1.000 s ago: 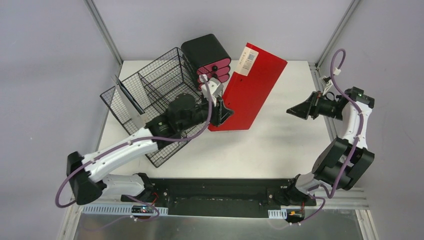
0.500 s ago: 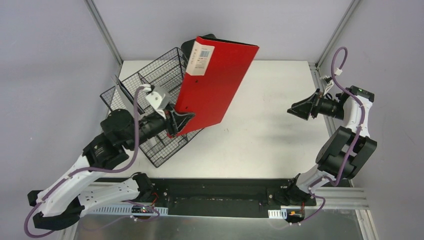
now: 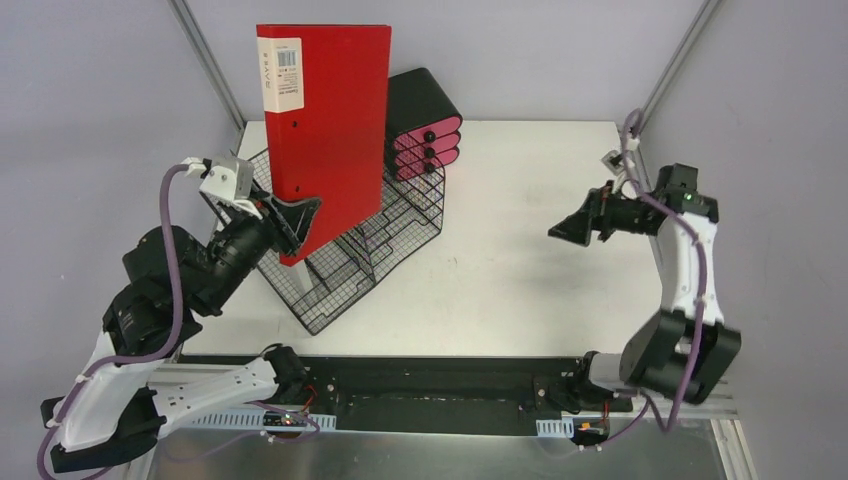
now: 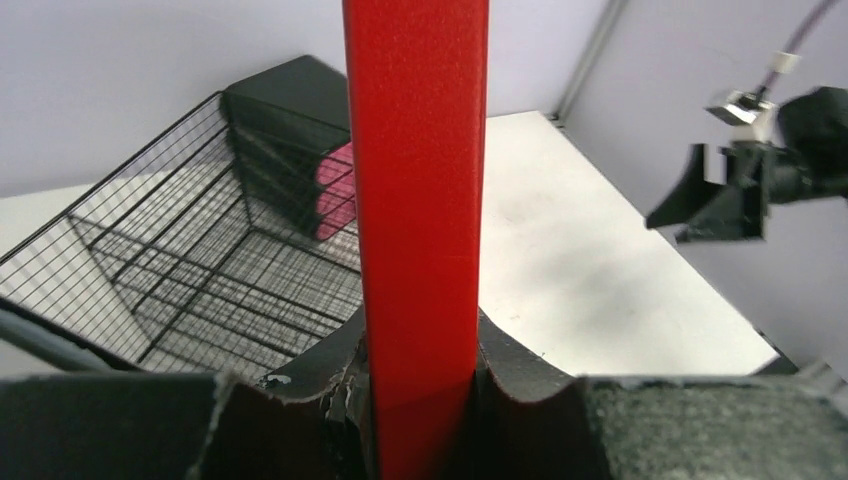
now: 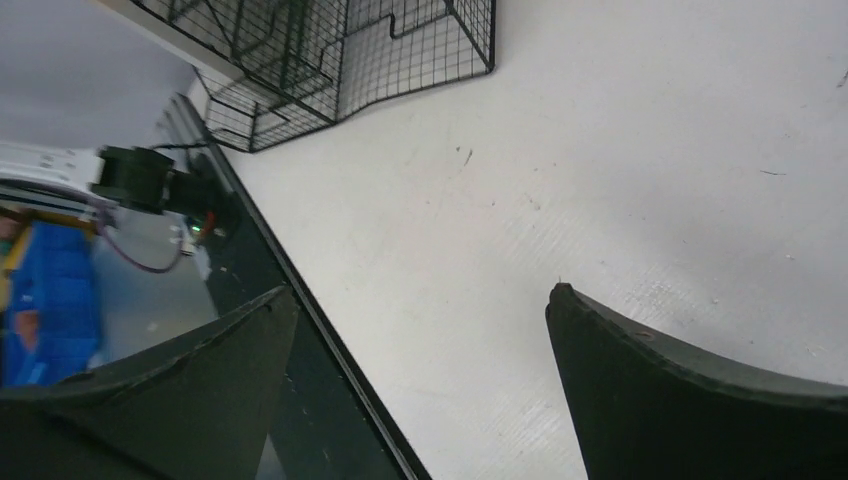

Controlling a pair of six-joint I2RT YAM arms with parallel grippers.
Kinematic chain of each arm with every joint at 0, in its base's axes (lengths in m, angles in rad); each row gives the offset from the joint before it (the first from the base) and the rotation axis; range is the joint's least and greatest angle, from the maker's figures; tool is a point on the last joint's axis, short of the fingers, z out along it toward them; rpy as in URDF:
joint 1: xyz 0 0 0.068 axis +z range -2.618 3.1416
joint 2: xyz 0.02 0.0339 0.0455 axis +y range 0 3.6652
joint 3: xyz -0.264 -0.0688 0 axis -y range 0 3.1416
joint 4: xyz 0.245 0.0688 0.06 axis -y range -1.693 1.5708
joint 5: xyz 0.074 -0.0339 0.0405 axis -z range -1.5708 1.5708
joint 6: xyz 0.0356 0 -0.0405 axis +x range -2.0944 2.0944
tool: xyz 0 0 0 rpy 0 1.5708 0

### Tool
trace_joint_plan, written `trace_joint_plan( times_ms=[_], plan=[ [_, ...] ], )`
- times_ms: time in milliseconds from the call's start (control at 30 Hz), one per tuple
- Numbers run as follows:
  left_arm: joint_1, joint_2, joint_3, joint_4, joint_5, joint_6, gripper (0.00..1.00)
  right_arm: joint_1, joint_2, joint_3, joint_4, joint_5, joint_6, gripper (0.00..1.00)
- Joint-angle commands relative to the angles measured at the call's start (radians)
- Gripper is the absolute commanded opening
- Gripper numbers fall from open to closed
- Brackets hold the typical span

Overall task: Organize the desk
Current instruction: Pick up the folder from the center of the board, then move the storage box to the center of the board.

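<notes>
Your left gripper (image 3: 297,214) is clamped on the red binder (image 3: 330,110) near its lower end, holding it upright above the wire basket (image 3: 345,285). Your right gripper (image 3: 565,230) hangs empty with jaws spread wide, well to the right of the basket. The desk (image 3: 520,290) lies under the basket.

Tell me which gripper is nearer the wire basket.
Left. The left gripper, shut on the red binder, hangs right over the wire basket at its left side. The right gripper, open, hovers over the desk well off to the basket's right.
</notes>
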Motion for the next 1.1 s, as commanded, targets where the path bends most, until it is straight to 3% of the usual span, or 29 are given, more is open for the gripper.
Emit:
trace_joint_plan(
  times_ms=[0,167,300,400,567,700,800,933,1067],
  plan=[
    [-0.010,0.065,0.055,-0.009,-0.156,-0.022,0.00,0.148,-0.301,-0.135,0.641,0.336,0.538,1.00],
    [-0.010,0.113,0.097,0.110,-0.107,0.058,0.00,0.250,-0.197,0.122,0.583,0.286,0.648,0.99],
    [-0.010,0.197,0.085,0.307,-0.050,0.118,0.00,0.397,-0.079,0.482,0.454,0.294,0.706,0.99],
    [-0.011,0.301,0.073,0.493,0.005,0.176,0.00,0.469,0.000,0.722,0.422,0.302,0.816,0.99],
    [-0.029,0.529,0.183,0.725,0.085,0.232,0.00,0.489,0.059,1.005,0.444,0.288,0.997,0.99],
    [-0.117,0.718,0.268,0.930,-0.009,0.397,0.00,0.490,0.007,1.040,0.501,0.353,1.066,0.98],
    [-0.210,0.878,0.355,1.085,-0.122,0.583,0.00,0.488,-0.012,1.063,0.455,0.436,1.065,0.97],
    [-0.278,1.096,0.515,1.234,-0.244,0.815,0.00,0.488,-0.049,1.010,0.380,0.638,1.007,0.97],
    [-0.312,1.255,0.619,1.313,-0.272,0.929,0.00,0.488,-0.101,0.888,0.390,0.833,1.018,0.97]
  ],
)
